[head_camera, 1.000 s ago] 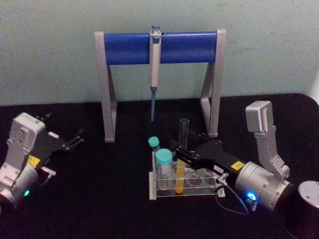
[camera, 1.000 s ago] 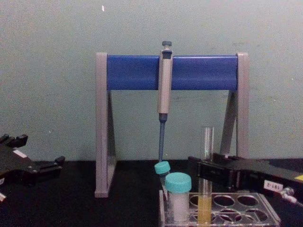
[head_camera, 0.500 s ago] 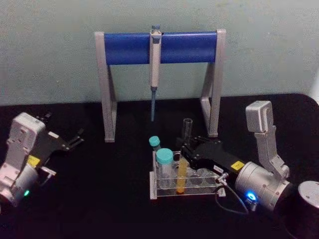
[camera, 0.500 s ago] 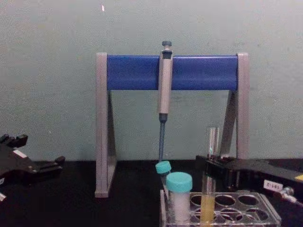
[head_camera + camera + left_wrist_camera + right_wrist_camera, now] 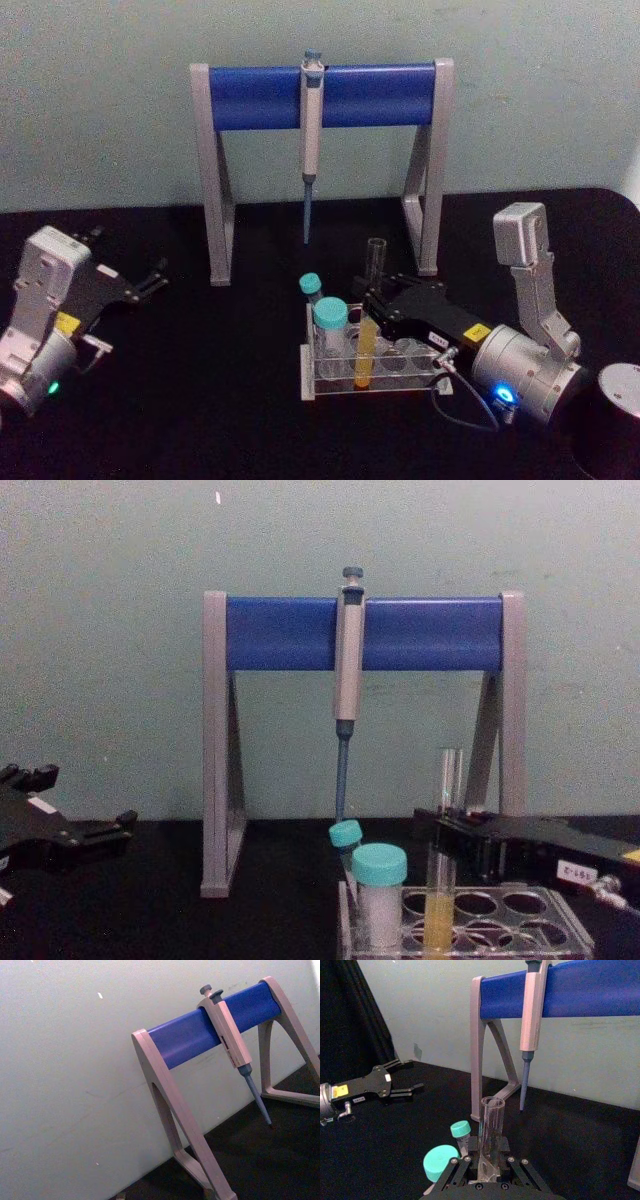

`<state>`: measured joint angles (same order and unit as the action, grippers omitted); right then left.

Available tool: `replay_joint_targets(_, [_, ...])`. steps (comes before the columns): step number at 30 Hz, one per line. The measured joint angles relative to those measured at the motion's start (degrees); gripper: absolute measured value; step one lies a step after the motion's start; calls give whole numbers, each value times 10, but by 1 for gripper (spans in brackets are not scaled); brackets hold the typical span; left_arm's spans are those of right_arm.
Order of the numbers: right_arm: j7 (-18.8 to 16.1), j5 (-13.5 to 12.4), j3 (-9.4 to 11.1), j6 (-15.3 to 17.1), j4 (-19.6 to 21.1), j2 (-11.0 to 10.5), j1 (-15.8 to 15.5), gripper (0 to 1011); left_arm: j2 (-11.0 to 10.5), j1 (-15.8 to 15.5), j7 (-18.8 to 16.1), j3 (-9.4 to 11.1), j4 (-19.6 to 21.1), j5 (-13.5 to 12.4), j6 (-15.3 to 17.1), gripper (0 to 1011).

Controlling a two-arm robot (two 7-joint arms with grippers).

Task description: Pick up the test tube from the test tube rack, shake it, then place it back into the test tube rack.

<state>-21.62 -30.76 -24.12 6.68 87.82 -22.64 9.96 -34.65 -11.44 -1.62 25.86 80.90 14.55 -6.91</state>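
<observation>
Fingers of the right gripper are seen, in the head view, pinched on the test tube, which is stood slightly tilted in the test tube rack. The left gripper is parked at the desk's left, fingers spread. In the right wrist view, the test tube's clear upper part is clamped between the right fingers. In the chest view, its yellow-orange liquid is seen inside the test tube rack, beside teal-capped tubes.

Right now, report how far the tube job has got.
Done: the right gripper has its jaws shut on the test tube. In hand: the tube leans slightly, its base in the test tube rack. Left: whether it was shaken cannot be told; release remains. The left gripper sits parked, open, at the left.
</observation>
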Motion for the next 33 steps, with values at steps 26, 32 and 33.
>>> replay_joint_targets(26, [-8,43,0,-31,19,-1,-13,233,0,0,0,0,0,0,0,1001])
replay_joint_targets(32, [-13,52,-1,-39,23,-2,-14,233,0,0,0,0,0,0,0,1001])
replay_joint_targets(33, [-14,56,-2,-42,24,-3,-14,233,0,0,0,0,0,0,0,1001])
